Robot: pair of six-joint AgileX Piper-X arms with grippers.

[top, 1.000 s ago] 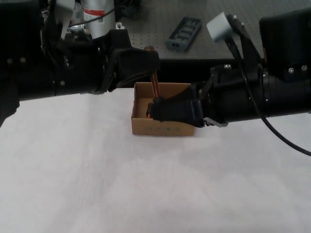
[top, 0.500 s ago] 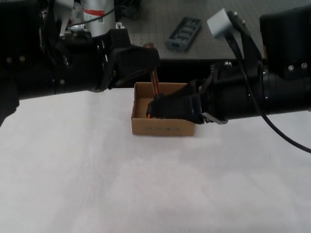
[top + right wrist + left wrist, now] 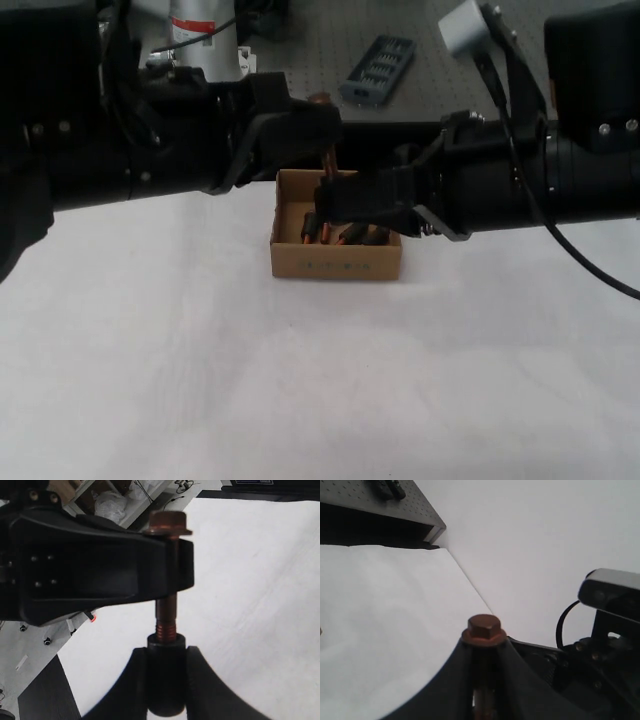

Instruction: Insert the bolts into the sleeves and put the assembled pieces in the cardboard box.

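Over the white bench sheet (image 3: 300,390) and brown cardboard box (image 3: 335,266), your left gripper (image 3: 484,652) clamps a coppery hex-head bolt (image 3: 168,523), threads meeting the black cylindrical sleeve (image 3: 166,680) pinched in your right gripper (image 3: 166,662), axes aligned.

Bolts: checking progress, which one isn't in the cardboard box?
The upright bolt in the left end effector, tip at the sleeve in the right end effector; the others lie in the cardboard box.
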